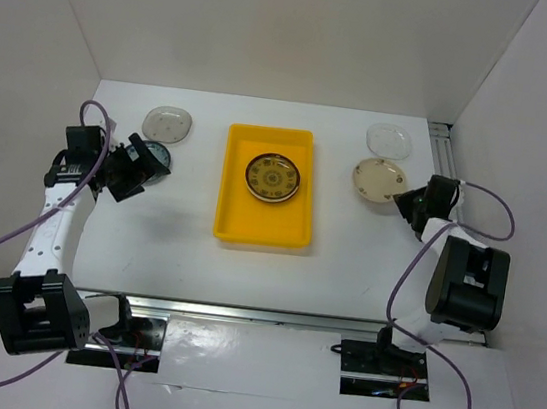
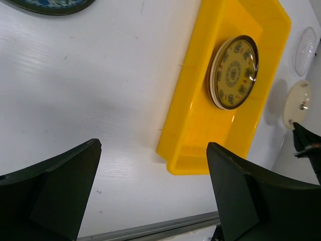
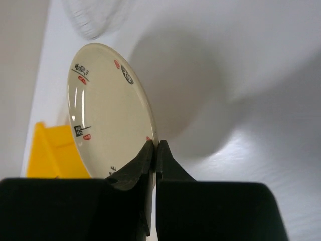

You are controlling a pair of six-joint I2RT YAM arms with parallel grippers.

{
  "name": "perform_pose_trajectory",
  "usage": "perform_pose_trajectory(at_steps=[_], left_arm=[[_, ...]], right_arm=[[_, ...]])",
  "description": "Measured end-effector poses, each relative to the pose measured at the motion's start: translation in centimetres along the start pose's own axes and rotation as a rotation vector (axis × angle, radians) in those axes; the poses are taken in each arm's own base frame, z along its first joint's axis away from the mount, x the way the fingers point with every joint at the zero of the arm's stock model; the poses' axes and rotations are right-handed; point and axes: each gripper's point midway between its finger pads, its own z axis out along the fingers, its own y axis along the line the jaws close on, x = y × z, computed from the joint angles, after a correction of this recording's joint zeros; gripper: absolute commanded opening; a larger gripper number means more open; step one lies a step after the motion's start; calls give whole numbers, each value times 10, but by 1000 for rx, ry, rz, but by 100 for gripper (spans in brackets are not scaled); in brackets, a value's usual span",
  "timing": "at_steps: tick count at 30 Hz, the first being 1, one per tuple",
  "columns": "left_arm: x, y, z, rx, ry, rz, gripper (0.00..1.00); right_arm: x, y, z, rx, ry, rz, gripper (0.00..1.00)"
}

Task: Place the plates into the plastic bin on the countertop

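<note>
The yellow plastic bin (image 1: 233,221) sits mid-countertop and holds a yellow-brown patterned plate (image 1: 273,177). My right gripper (image 1: 407,198) is shut on the rim of a cream plate (image 1: 376,179) to the right of the bin. In the right wrist view its fingers (image 3: 145,159) pinch the cream plate (image 3: 105,118), which casts a shadow on the countertop. My left gripper (image 1: 132,172) is open and empty by a teal plate (image 1: 159,154). Its fingers (image 2: 75,165) are spread over bare countertop, with the bin (image 2: 200,125) ahead of them.
A clear glass plate (image 1: 169,123) lies at the back left and another (image 1: 390,137) at the back right behind the cream one. White walls close in the left, back and right. A metal rail (image 1: 269,316) runs along the near edge.
</note>
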Motion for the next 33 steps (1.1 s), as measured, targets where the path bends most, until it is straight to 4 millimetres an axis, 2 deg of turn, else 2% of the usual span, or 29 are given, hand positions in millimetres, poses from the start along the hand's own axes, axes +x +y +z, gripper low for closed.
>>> perform_pose_trajectory(at_steps=[3,9,12,15,17,19,23,25,28,33], left_arm=[[-2,10,0,-51,-16,-9,100],[-8,21,0,-114,-48,-14,100],[-8,26,0,-142,-52,-22,100],[-12,29,1,-164,-58,-25,100],[-16,28,0,-169,-67,-24,100],[-20,26,0,-169,-77,-20,100],[-22,27,1,-172,-75,-22,100],[-21,28,2,-175,-70,-25,100],[-22,30,2,-179,-72,-29,100],[-22,30,2,-179,-72,-30,100]], right_arm=[[12,45,-7,-104,24,-69,0],[69,146,-27,-333,129,-258,0],[95,195,-31,-439,159,-358,0],[133,227,-29,-504,212,-448,0],[159,235,-24,-513,255,-501,0],[189,233,-16,-501,308,-552,0],[227,204,-3,-426,393,-618,0],[234,194,0,-396,412,-632,0],[233,193,2,-389,406,-637,0],[231,191,4,-380,387,-652,10]])
